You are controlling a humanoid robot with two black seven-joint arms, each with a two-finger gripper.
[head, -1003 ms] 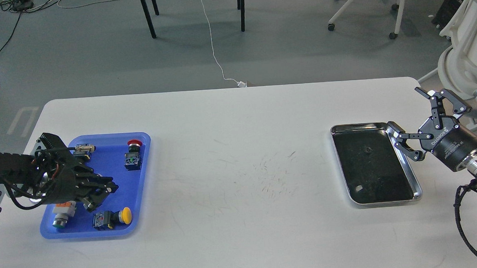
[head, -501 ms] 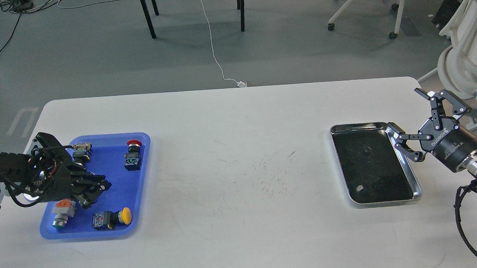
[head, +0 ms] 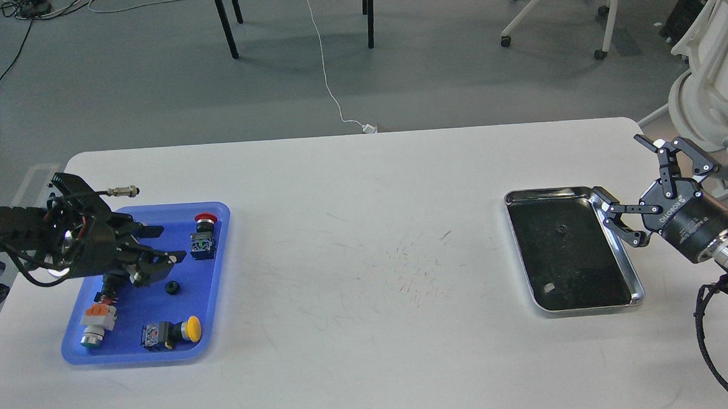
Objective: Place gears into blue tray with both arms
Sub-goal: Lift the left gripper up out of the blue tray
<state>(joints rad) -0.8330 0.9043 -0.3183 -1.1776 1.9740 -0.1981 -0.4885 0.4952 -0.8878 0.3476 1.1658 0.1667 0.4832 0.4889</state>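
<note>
- The blue tray (head: 215,287) sits on the white table (head: 366,242) at about 9 o'clock from the table's middle.
- One gear (head: 171,287) lies loose on the tray floor near its centre, apart from everything else in the tray.
- The left claw (head: 165,245) hangs over the tray's far-left part, its fingers spread and holding nothing; the gear lies just at 6 o'clock from its tips.
- Push buttons crowd the tray: a red-capped button (head: 204,221) with a blue-green switch block (head: 200,245) at 12 to 1 o'clock from the gear, a yellow-capped button (head: 172,332) at 6 o'clock, and an orange-and-grey button (head: 94,321) at 8 o'clock.
- A small red-tipped part (head: 107,291) is half hidden under the left claw's body.
- A metal connector (head: 121,191) sticks out above the left arm, past the tray's far edge.
- The silver tray (head: 630,259) with its black lining sits at 3 o'clock on the table; a second gear (head: 561,229) lies in its far half, and a small pale scrap (head: 549,287) lies nearer the front.
- The right claw (head: 636,195) hovers at the silver tray's far-right corner, its fingers wide apart and empty.
</note>
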